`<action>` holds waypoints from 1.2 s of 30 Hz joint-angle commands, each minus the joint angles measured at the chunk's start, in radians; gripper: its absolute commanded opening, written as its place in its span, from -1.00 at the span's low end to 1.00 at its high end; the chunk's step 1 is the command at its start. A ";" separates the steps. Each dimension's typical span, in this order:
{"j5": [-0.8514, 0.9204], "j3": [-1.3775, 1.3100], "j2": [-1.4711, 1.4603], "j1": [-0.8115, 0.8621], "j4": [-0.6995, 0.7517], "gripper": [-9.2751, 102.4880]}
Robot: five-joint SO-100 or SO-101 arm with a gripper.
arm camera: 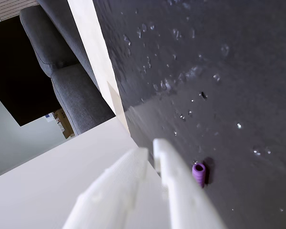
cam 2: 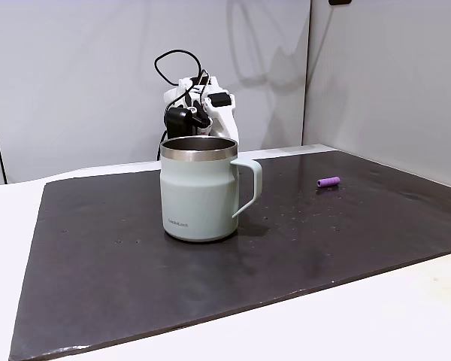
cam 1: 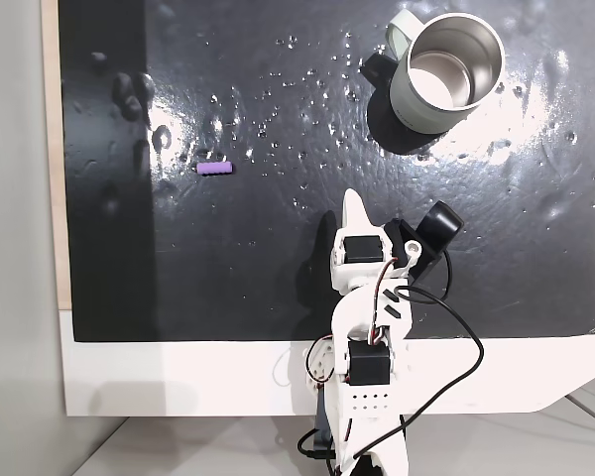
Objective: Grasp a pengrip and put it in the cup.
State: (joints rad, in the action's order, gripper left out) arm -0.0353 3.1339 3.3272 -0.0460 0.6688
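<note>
Purple pengrip (cam 1: 215, 169) well left of pincer (cam 1: 354, 201) (fingers together), untouched.

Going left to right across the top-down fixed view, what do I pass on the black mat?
Pengrip → gripper, fingers together and holding nothing → cup, upright at the far right corner of the mat. The pengrip lies flat, apart from both.

Mat (cam 1: 278, 288): cup (cam 1: 444, 74) at upper right in a fixed view; pengrip (cam 1: 215, 169) well left of it; gripper (cam 1: 354, 206) between, nearer the lower edge.
</note>
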 commanded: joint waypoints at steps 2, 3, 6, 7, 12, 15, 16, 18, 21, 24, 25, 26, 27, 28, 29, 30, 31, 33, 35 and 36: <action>0.020 0.055 0.011 -0.034 -0.035 -0.83; 0.020 0.055 0.011 -0.034 -0.035 -0.83; 0.020 0.055 0.011 -0.034 -0.035 -0.83; 0.020 0.055 0.011 -0.034 -0.035 -0.83; 0.020 0.051 0.011 -0.034 -0.031 -0.83; 0.017 -0.002 0.011 -0.035 -0.012 -0.83; 0.015 -0.028 0.011 -0.041 -0.002 -0.83; 0.008 -0.089 0.011 -0.069 0.041 -0.83; -0.008 -0.184 0.008 -0.127 0.094 -0.83; -0.040 -0.334 -0.087 -0.193 0.135 -0.83; -0.074 -0.408 -0.166 -0.219 0.170 -0.83; -0.114 -0.486 -0.250 -0.242 0.210 -0.83; -0.150 -0.561 -0.330 -0.261 0.247 -0.83; -0.181 -0.629 -0.400 -0.275 0.278 -0.83; -0.206 -0.684 -0.456 -0.287 0.298 -0.83; -0.225 -0.730 -0.505 -0.298 0.311 -0.83; -0.239 -0.773 -0.551 -0.310 0.322 -0.83; -0.270 -0.864 -0.644 -0.331 0.348 -0.80; -0.325 -0.969 -0.753 -0.351 0.405 -0.66; -0.359 -1.032 -0.815 -0.362 0.445 -0.56</action>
State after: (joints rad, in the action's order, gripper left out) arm -0.3206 2.3040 2.6507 -0.3820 1.0385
